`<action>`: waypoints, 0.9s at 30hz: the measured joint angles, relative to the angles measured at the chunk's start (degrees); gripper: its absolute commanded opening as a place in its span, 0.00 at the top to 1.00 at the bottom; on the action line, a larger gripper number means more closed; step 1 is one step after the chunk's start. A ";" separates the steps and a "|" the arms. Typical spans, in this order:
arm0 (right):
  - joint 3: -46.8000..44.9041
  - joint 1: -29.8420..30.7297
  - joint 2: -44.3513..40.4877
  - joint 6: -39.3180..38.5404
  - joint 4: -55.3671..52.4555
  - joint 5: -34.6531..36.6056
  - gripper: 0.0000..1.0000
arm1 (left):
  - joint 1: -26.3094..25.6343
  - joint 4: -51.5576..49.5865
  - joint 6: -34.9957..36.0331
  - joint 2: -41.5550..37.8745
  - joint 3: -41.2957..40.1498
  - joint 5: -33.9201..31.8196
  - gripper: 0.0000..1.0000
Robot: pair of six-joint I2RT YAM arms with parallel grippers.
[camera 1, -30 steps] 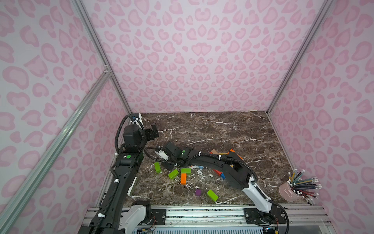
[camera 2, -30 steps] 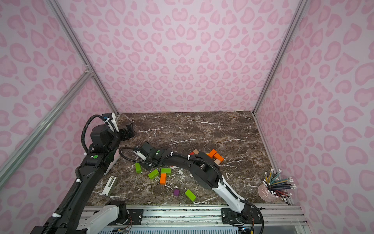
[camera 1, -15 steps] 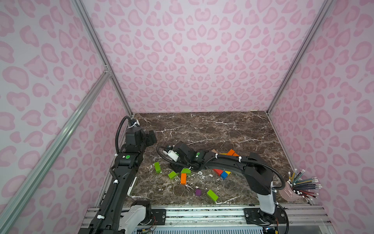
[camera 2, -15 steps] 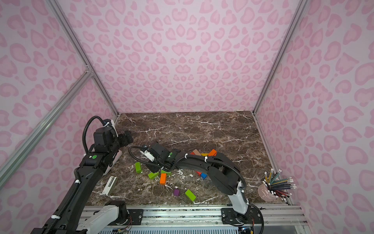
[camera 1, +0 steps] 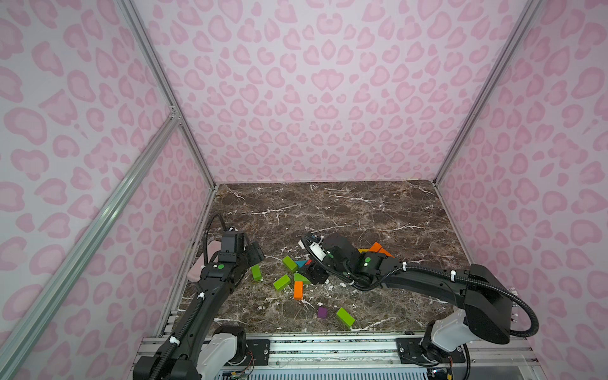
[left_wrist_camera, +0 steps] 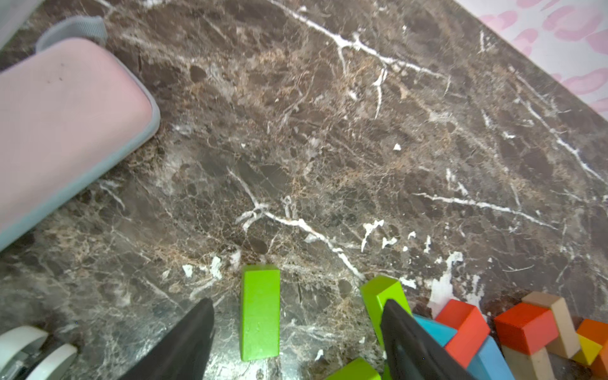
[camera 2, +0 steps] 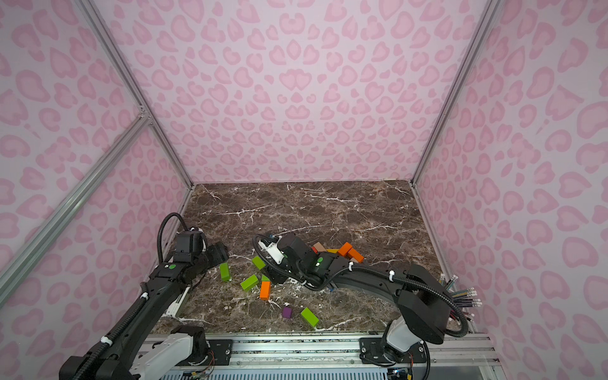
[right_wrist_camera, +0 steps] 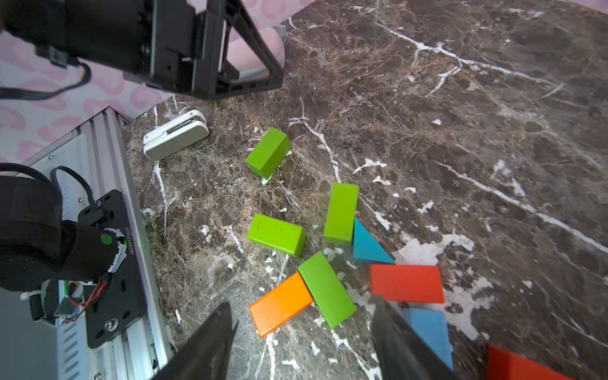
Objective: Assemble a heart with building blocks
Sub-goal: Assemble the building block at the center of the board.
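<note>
the heart is barely begun. the blocks [camera 1: 283,282] lie loose on the desk [camera 1: 345,210], and no closed outline reads as a heart yet. among the pieces that look joined are an orange brick [right_wrist_camera: 281,307] and a slanted green brick [right_wrist_camera: 325,289]. they touch in a v directly under the right hand [right_wrist_camera: 302,302]. that may be the heart's tip, though i can't be sure.

the right hand is spread, a finger on either side of that pair, pinching nothing. just past its tips lie a blue wedge [right_wrist_camera: 368,246] and a red brick [right_wrist_camera: 406,283], close together but not lined up.

the left hand [left_wrist_camera: 297,304] is spread too. a lone green brick [left_wrist_camera: 260,312] lies between its fingers, and neither finger appears to touch it.

behind the right hand's wrist is an unsorted heap of orange, red, tan and yellow pieces [camera 2: 348,251]. a purple cube [camera 1: 322,312] and a far green brick [camera 1: 345,317] sit well apart from both hands.

both lobes and both sides look left to build.

the pieces are small painted wood with flat faces and crisp edges: bricks, cubes and wedges.
</note>
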 measured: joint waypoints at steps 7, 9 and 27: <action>-3.41 -1.44 -4.15 0.37 0.72 -0.28 0.29 | -1.20 3.89 -2.10 4.83 -3.17 0.57 0.13; -4.11 -1.97 -4.98 0.57 1.01 -0.20 0.28 | -1.57 5.22 -2.49 6.05 -3.58 0.63 0.11; -6.27 -4.66 -7.63 0.96 0.24 0.63 0.27 | -3.61 12.92 -1.18 13.51 -4.17 3.08 0.09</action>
